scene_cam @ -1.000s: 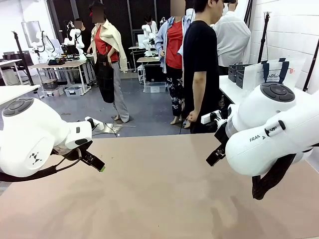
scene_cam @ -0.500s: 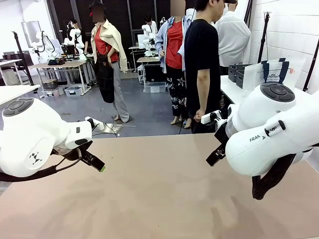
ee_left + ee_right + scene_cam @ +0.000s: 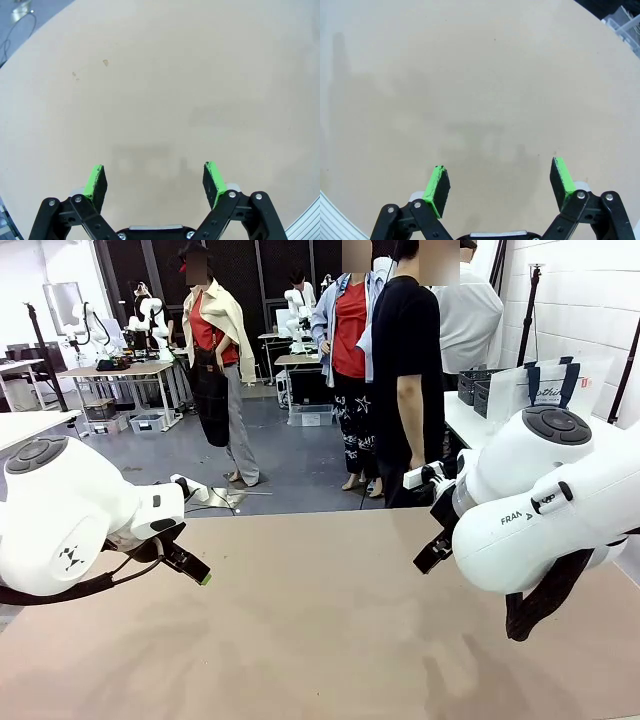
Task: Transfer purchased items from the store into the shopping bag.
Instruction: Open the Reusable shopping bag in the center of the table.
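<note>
The shopping bag (image 3: 548, 388), translucent white with navy handles and dark script lettering, stands on a side table at the far right, behind my right arm. Dark grey mesh baskets (image 3: 476, 386) sit just left of it; one of them may be the store. My left gripper (image 3: 156, 180) is open over bare tabletop, with nothing between its green pads (image 3: 95, 181). My right gripper (image 3: 500, 186) is open too, above bare tabletop, its pads (image 3: 438, 190) holding nothing. In the front view both arms hover at the table's sides, the left gripper (image 3: 190, 565) pointing down toward the middle.
The beige table (image 3: 320, 640) stretches between the arms. A person in a black shirt (image 3: 405, 350) stands at its far edge on the right, with other people farther back. A white side table (image 3: 462, 420) carries the bag and baskets.
Neither arm has moved and both grippers stay open. The person in the black shirt has shifted slightly at the far edge.
</note>
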